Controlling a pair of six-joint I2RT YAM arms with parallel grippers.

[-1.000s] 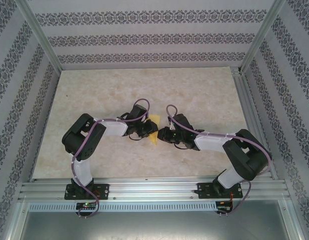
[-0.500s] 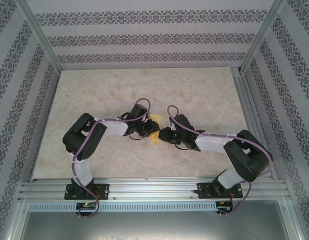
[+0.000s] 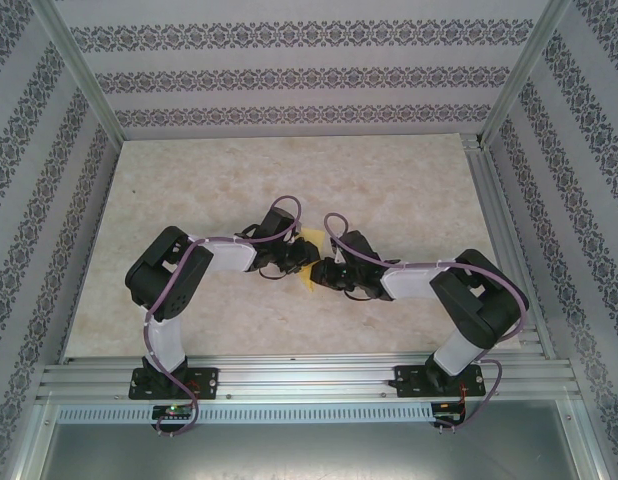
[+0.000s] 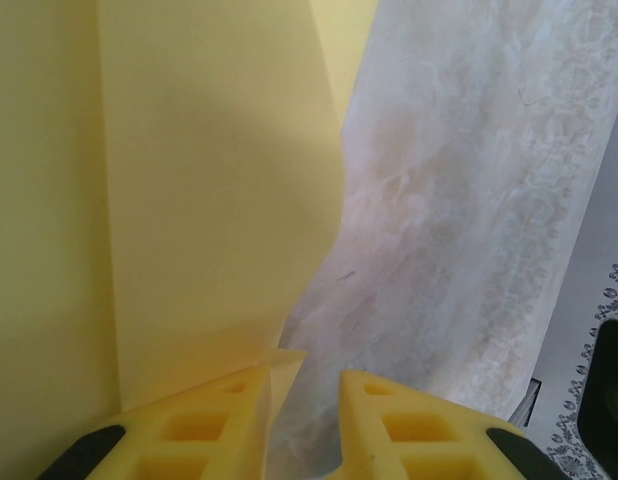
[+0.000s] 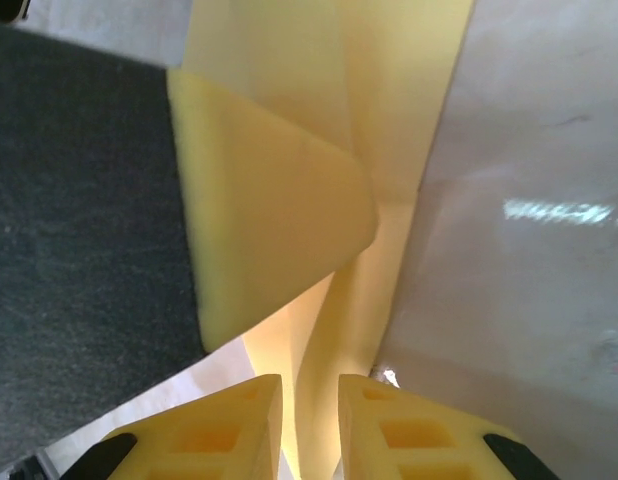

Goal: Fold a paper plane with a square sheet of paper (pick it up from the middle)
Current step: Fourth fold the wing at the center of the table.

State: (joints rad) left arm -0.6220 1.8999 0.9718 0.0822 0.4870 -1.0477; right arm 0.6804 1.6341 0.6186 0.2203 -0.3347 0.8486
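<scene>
Because the fold has to be worked in the air rather than flat on the marble-patterned beige table (image 3: pixel 189 190), both arms reach inward from the near edge and meet over its middle, tips facing each other. On the left, the black-and-white left arm (image 3: pixel 174 280) bends at the elbow and points the left claw (image 4: pixel 304 385) toward the centre. Its yellow latticed fingers (image 4: pixel 204 425) stand a little apart, with table showing through the gap. A lower corner of the pale-yellow square sheet of thin paper (image 4: pixel 189 200) sits against the inner face of one finger, and I cannot tell whether that corner is pinched or merely resting there.

The sheet rises away from this claw as a broad upright panel with a straight crease along it. It is lifted off the table, probably so that one side can be swung over the centre line. In the overhead view it is the small yellow patch between the two claws, near the middle of the table.

Further right, the right claw (image 5: pixel 309 395) has its fingers (image 5: pixel 409 435) drawn close with the paper running down between them, but they are still apart and not yet gripping the sheet. A triangular flap is already folded over just beyond the tips. Once closed, that claw will likely serve as the anchor while the left side shapes the crease. The right arm (image 3: pixel 474 300) doubles back at its elbow to keep the wrist low and level with its partner.
</scene>
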